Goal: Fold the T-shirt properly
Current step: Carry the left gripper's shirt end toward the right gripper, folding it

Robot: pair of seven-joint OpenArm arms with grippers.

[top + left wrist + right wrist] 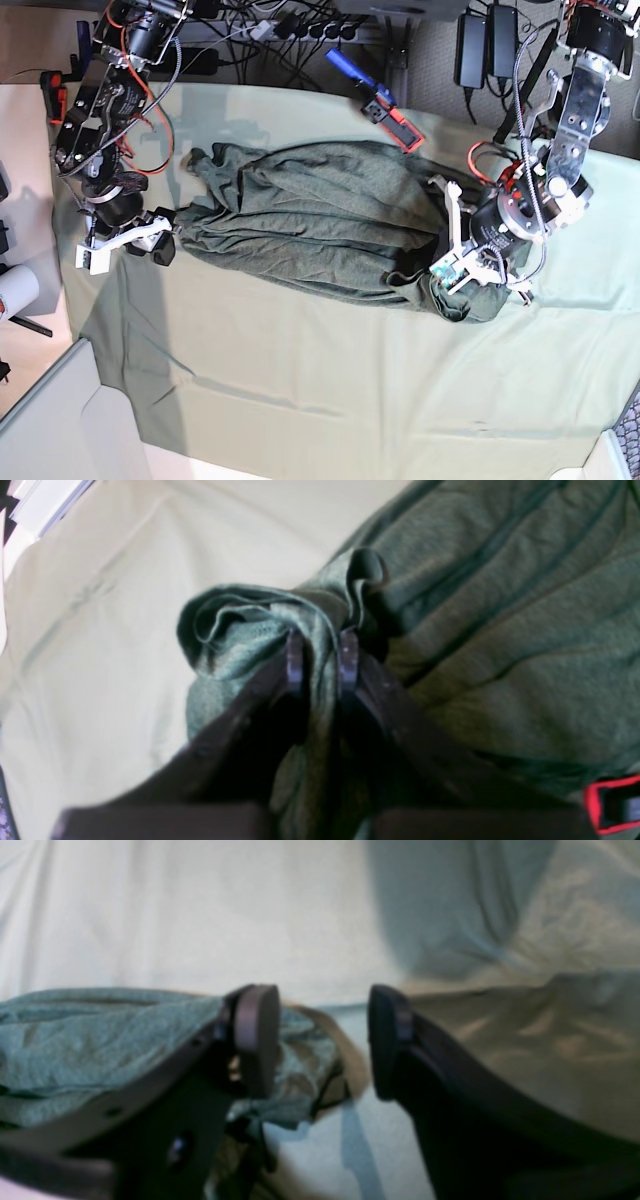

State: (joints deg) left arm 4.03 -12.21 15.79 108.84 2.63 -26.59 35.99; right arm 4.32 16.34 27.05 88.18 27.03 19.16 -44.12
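The T-shirt (330,220), dark heathered grey-green and wrinkled, lies bunched lengthwise across the pale green table cloth (300,400). At its right end in the base view, my left gripper (447,272) is shut on a gathered fold. The left wrist view shows that fold of the T-shirt (500,605) pinched in the left gripper (321,655), a rolled hem bulging just beyond the fingertips. My right gripper (165,245) stands at the shirt's left end. In its wrist view the right gripper (322,1040) is open, table cloth in the gap and the T-shirt's edge reaching into it from behind its left finger.
Cables and power bricks (480,45) crowd the back edge beyond the cloth. A blue-handled red clamp (385,108) lies at the shirt's far side. A white cup (15,290) sits off the table's left edge. A red-rimmed object (612,802) shows at the left wrist view's lower right corner.
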